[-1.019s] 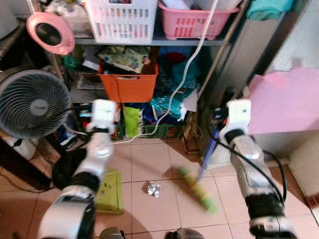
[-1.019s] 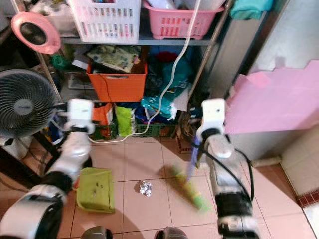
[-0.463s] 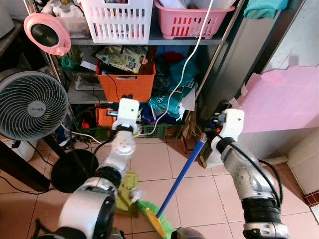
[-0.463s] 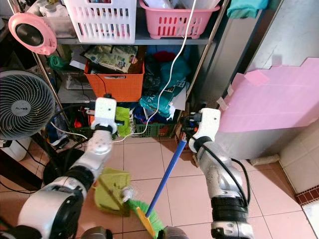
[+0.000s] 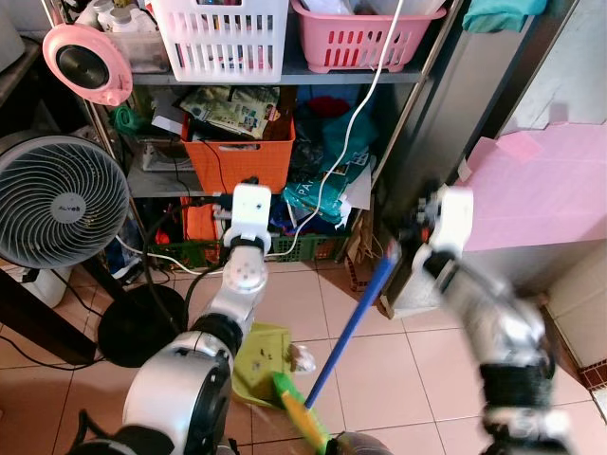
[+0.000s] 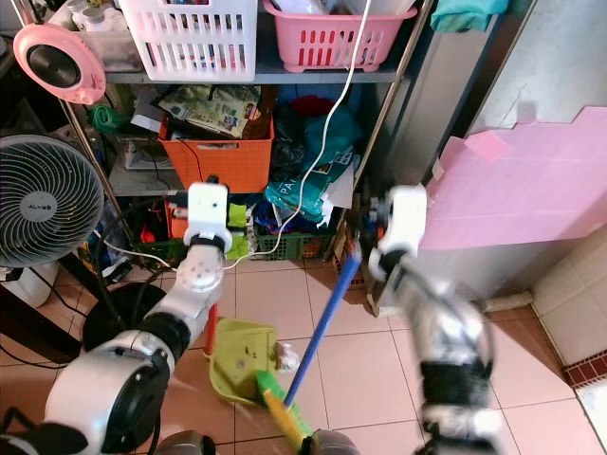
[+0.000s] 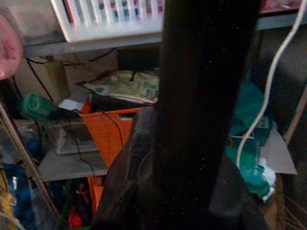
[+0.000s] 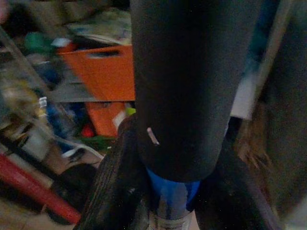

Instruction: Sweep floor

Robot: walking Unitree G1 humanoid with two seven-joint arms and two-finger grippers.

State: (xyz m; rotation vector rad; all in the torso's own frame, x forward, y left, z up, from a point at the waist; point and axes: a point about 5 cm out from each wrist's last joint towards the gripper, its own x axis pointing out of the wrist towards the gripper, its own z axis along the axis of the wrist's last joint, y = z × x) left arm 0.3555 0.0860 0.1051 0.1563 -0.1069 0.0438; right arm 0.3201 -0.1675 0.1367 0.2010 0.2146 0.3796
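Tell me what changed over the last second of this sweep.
The broom swung from the robot's right side across to its left, its green bristle head now at the green dustpan. The crumpled foil scrap went from open tile to the dustpan's edge. The dustpan, held by the left arm, shifted toward the middle. The right gripper stayed clamped on the blue handle. Fan and shelves unchanged.

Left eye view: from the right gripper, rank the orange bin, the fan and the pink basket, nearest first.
Measured from the right gripper, closed on the broom handle:
1. Orange bin, on the middle shelf, to its left.
2. Pink basket, on the top shelf, above it.
3. Fan, at the far left on the floor.
The first two are nearly level; the fan is plainly last.
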